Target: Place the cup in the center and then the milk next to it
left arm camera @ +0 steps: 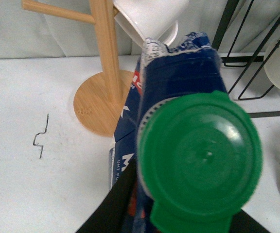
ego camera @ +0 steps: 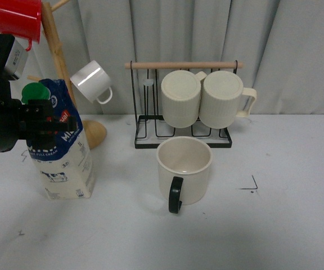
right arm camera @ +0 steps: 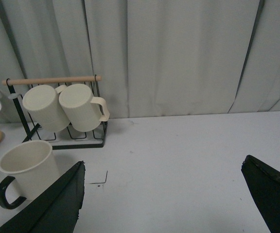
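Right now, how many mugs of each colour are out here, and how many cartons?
Cream mugs: 3 (the black-handled cup and two ribbed mugs)
White mug: 1
Red mug: 1
Milk carton: 1
Total: 6

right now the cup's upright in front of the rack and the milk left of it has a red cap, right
No, the cap is green, not red; the left wrist view shows it close up. The rest holds: the cup stands upright before the rack, the milk to its left.
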Robot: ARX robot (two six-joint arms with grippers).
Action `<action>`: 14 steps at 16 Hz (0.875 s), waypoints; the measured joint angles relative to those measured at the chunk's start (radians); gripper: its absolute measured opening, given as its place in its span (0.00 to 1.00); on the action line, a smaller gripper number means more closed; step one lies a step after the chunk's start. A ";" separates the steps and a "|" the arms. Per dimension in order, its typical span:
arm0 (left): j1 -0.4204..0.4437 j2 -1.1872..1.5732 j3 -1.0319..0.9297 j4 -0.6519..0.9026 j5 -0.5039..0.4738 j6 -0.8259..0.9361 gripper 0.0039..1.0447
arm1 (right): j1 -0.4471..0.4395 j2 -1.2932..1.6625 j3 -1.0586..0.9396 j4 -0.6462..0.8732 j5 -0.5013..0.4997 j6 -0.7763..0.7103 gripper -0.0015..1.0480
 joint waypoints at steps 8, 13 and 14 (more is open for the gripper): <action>-0.073 -0.192 -0.063 -0.124 -0.063 -0.029 0.04 | 0.000 0.000 0.000 0.000 0.000 0.000 0.94; -0.230 -0.183 0.000 -0.126 -0.111 -0.076 0.04 | 0.000 0.000 0.000 0.000 0.000 0.000 0.94; -0.248 -0.157 0.018 -0.126 -0.120 -0.077 0.04 | 0.000 0.000 0.000 0.000 0.000 0.000 0.94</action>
